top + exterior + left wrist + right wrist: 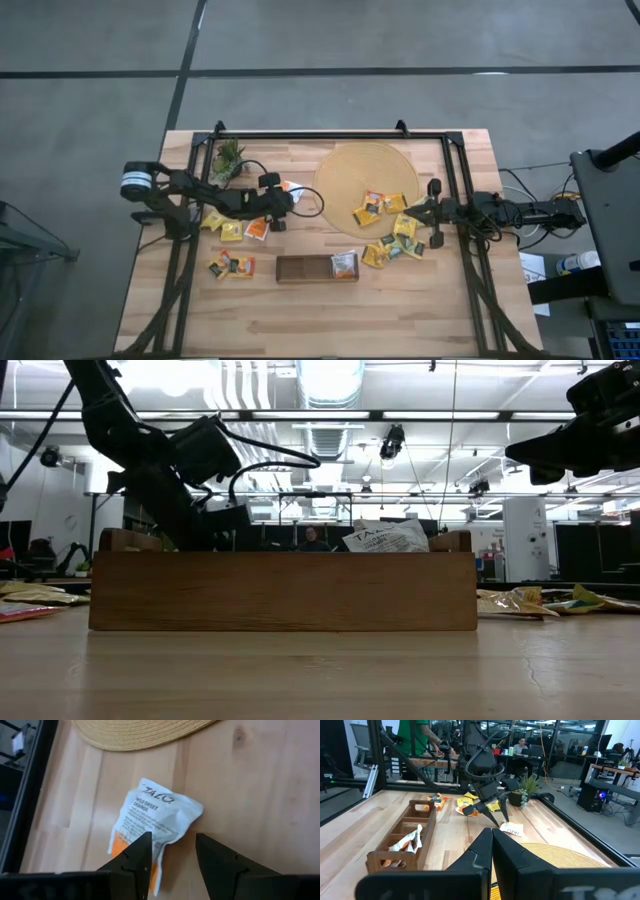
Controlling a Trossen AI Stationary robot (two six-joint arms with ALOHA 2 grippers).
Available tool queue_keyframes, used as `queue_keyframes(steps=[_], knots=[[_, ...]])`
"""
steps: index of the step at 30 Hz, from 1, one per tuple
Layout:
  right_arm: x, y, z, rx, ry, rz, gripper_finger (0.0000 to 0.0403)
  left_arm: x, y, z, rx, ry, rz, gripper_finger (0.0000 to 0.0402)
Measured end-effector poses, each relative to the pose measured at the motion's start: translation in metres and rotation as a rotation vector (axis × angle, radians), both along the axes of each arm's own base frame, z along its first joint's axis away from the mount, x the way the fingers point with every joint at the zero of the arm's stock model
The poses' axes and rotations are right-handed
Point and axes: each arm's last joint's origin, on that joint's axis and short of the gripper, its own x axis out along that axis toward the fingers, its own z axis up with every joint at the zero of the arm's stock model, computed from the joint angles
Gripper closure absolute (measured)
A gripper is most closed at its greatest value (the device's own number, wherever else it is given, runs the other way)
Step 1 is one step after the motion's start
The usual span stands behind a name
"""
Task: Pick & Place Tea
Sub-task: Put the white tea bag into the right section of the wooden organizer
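A white-and-orange tea sachet [156, 817] lies flat on the wooden table just off the round straw mat [367, 172]. My left gripper [172, 855] slants down over it, open, with its fingertips above the sachet's near end; in the right wrist view the left gripper [495, 817] stands beside the sachet [512, 828]. More yellow sachets [232, 230] lie left of it, and others [395, 228] lie on and near the mat's right side. One sachet [344, 263] stands in the brown tray [300, 268]. My right gripper [425, 213] waits shut at the mat's right edge.
A small green plant [228, 160] stands at the far left behind my left arm. A dark metal frame [330, 134] borders the table. Bare wood lies between the tray and the near edge. People sit at desks beyond the table.
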Motion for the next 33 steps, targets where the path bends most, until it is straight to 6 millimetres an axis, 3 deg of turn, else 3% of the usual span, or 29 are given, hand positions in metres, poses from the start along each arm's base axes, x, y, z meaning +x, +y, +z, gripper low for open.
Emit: queue_keyframes(steps=[11, 25, 29, 33], knots=[[0.000, 0.000, 0.000, 0.000, 0.000, 0.000, 0.0394, 0.003, 0.001, 0.002, 0.023, -0.039, 0.016, 0.0255], [0.000, 0.000, 0.000, 0.000, 0.000, 0.000, 0.0394, 0.008, 0.008, -0.009, -0.024, -0.075, 0.033, 0.0260], [0.000, 0.000, 0.000, 0.000, 0.000, 0.000, 0.0394, 0.009, 0.008, -0.009, -0.064, -0.088, 0.020, 0.0297], [0.000, 0.000, 0.000, 0.000, 0.000, 0.000, 0.0394, 0.009, 0.008, -0.010, -0.079, -0.086, 0.008, 0.0371]])
